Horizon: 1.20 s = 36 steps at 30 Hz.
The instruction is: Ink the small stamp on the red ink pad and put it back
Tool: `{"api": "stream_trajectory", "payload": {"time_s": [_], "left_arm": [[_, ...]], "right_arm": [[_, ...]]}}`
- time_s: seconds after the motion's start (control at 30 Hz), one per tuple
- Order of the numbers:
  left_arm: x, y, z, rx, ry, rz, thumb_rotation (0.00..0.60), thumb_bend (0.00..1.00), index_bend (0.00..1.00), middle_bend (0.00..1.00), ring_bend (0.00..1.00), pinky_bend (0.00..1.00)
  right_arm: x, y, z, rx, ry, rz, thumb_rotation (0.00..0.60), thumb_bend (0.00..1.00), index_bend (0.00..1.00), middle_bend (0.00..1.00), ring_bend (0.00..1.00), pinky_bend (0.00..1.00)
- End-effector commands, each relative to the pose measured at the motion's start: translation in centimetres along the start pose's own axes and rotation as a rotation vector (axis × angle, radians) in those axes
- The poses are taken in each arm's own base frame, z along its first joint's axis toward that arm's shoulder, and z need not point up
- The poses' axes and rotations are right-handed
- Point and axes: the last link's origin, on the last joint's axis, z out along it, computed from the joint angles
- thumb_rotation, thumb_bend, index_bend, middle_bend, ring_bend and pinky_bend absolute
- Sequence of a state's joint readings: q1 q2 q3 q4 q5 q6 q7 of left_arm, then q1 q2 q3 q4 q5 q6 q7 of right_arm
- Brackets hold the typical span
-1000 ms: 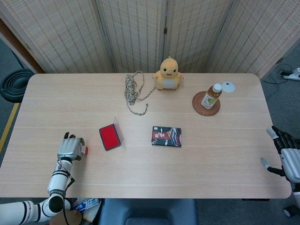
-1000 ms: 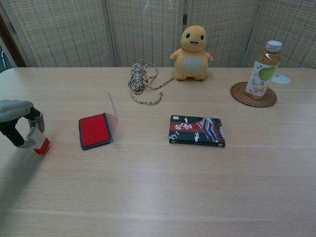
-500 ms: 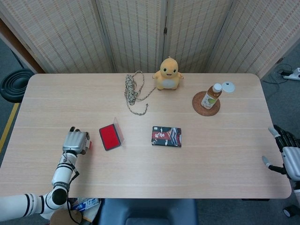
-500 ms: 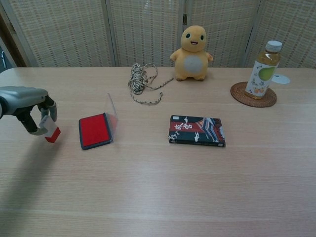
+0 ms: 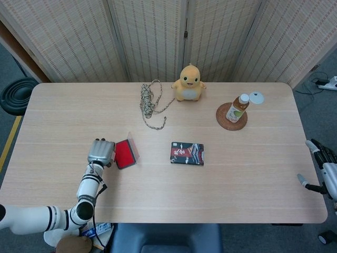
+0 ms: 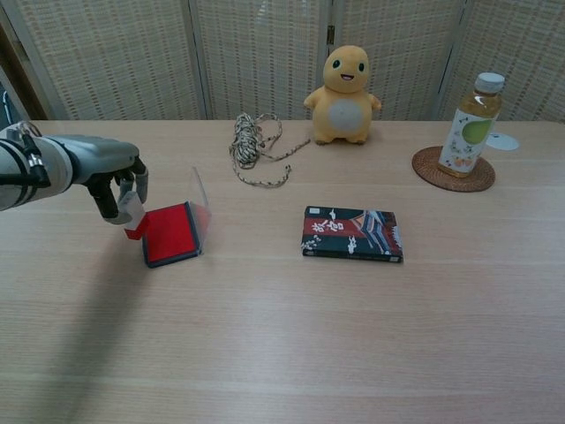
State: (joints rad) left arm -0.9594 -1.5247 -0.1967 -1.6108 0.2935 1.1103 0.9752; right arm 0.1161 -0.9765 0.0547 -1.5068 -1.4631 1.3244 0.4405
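My left hand (image 5: 101, 152) (image 6: 113, 181) pinches the small stamp (image 6: 133, 216), a white body with a red base, tilted in the air. It hangs just above the left edge of the red ink pad (image 5: 123, 154) (image 6: 169, 233), whose clear lid (image 6: 201, 205) stands open on the right side. In the head view the hand hides the stamp. My right hand (image 5: 325, 171) is at the table's right edge, off the surface, fingers apart and holding nothing.
A patterned dark box (image 5: 187, 153) lies right of the pad. A rope coil (image 5: 149, 102), a yellow plush toy (image 5: 188, 83) and a bottle (image 5: 237, 108) on a round coaster (image 5: 230, 119) stand along the back, with a white cap (image 5: 256, 97) beside them.
My left hand has carried the stamp to the right and slightly up, from the table's left part to the ink pad's left edge. The right hand has drifted slightly outward.
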Motion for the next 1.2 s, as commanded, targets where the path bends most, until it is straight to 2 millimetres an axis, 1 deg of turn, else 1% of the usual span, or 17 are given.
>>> {"api": "stream_trajectory", "payload": {"time_s": [0.03, 0.23, 0.43, 0.8, 1.2], "left_arm": [[0.3, 1.0, 0.3, -0.004, 0.001, 0.011, 0.6, 0.34, 0.52, 0.48, 0.23, 0.24], [0.4, 2.3, 0.9, -0.005, -0.004, 0.025, 0.6, 0.34, 0.52, 0.48, 0.23, 0.24], [0.2, 2.9, 1.5, -0.009, -0.014, 0.039, 0.6, 0.34, 0.52, 0.48, 0.23, 0.24], [-0.8, 3.0, 2.3, -0.009, -0.036, 0.034, 0.6, 0.34, 0.52, 0.48, 0.23, 0.24], [-1.5, 2.8, 2.2, -0.011, -0.042, 0.024, 0.6, 0.34, 0.52, 0.48, 0.23, 0.24]], "right_arm": [[0.4, 0.3, 0.0, 0.002, 0.002, 0.012, 0.6, 0.3, 0.0, 0.0, 0.0, 0.0], [0.8, 0.5, -0.2, 0.011, 0.001, 0.03, 0.6, 0.3, 0.0, 0.0, 0.0, 0.0], [0.9, 0.6, -0.3, 0.018, -0.001, 0.04, 0.6, 0.3, 0.0, 0.0, 0.0, 0.0], [1.0, 0.7, -0.4, 0.02, -0.002, 0.044, 0.6, 0.3, 0.0, 0.0, 0.0, 0.0], [1.1, 0.7, -0.6, 0.024, 0.002, 0.043, 0.6, 0.3, 0.0, 0.0, 0.0, 0.0]]}}
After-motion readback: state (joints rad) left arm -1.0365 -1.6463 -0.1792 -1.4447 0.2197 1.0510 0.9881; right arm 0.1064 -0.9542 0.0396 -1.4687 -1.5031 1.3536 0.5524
